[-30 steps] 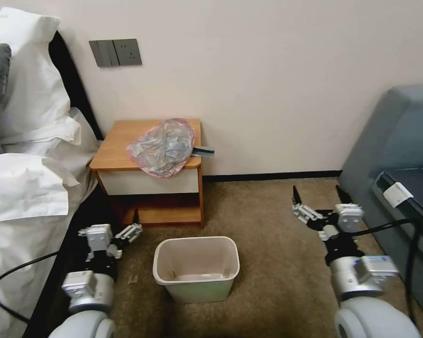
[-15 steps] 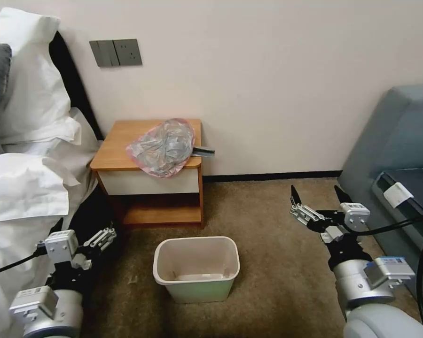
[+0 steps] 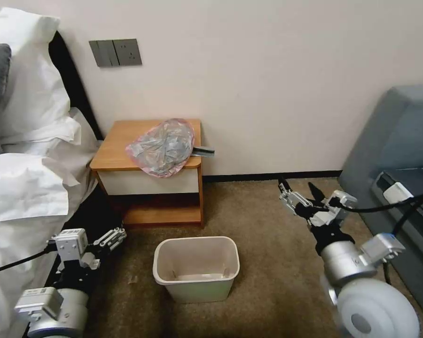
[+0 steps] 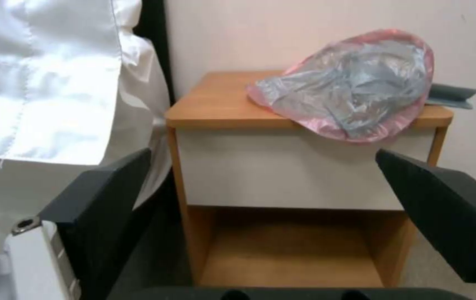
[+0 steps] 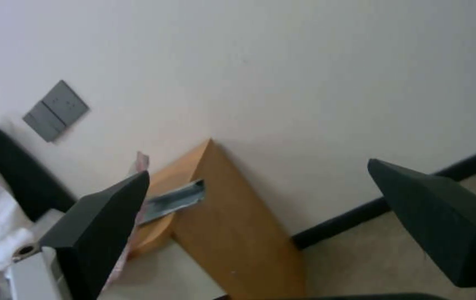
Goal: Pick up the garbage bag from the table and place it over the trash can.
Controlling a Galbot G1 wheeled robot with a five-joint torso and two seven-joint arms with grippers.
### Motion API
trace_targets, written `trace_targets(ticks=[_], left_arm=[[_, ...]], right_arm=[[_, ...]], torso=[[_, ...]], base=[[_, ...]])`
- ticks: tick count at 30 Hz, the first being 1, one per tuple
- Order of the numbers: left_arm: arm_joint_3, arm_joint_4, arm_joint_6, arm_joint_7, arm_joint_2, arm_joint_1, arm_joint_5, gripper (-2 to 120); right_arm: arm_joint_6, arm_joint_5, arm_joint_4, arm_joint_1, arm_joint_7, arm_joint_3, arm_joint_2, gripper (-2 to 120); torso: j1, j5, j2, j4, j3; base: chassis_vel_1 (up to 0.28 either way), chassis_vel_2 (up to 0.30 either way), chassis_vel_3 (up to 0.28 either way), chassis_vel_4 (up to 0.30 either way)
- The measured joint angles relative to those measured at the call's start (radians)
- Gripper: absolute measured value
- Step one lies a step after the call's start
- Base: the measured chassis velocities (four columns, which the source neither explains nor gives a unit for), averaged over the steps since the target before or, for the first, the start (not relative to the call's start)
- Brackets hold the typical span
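Observation:
The garbage bag (image 3: 160, 146), grey and crinkly with a pink edge, lies bunched on the table (image 3: 115, 145), hanging a little over its front edge. The left wrist view looks straight at the garbage bag (image 4: 354, 87) and the table (image 4: 221, 104). The cream trash can (image 3: 196, 241) stands on the carpet in front of the table, nothing draped on it. My left gripper (image 3: 112, 236) hovers low, left of the can, open and holding nothing; its fingers (image 4: 104, 208) stand wide apart. My right gripper (image 3: 296, 184) is open to the right of the table, aimed at the table's side (image 5: 232, 233).
The bed with white linen (image 3: 23, 188) crowds my left arm. A grey sofa (image 3: 399, 141) stands close on the right. A flat grey item (image 3: 203, 151) pokes out past the table's right edge, beside the bag. Brown carpet (image 3: 268, 225) lies between table, can and sofa.
My right gripper has moved forward and left toward the table. The left gripper has risen a little. Bag and can have not moved.

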Motion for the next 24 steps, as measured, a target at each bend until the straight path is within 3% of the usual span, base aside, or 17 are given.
trace_targets(ticks=[8,24], left_arm=[[-0.013,0.001,-0.008,-0.023,0.032,0.012,-0.061,100],[-0.008,0.003,0.000,-0.016,0.000,0.006,-0.048,100]], right_arm=[[-0.007,0.235,-0.177,0.133,-0.008,-0.045,-0.007,100],[-0.045,0.575,-0.437,0.402,-0.034,-0.123,0.076,100]], torso=[[0.000,0.0001,0.000,0.0000,0.000],[0.000,-0.0001,0.000,0.0000,0.000]], base=[[0.000,0.000,0.000,0.000],[0.000,0.000,0.000,0.000]])
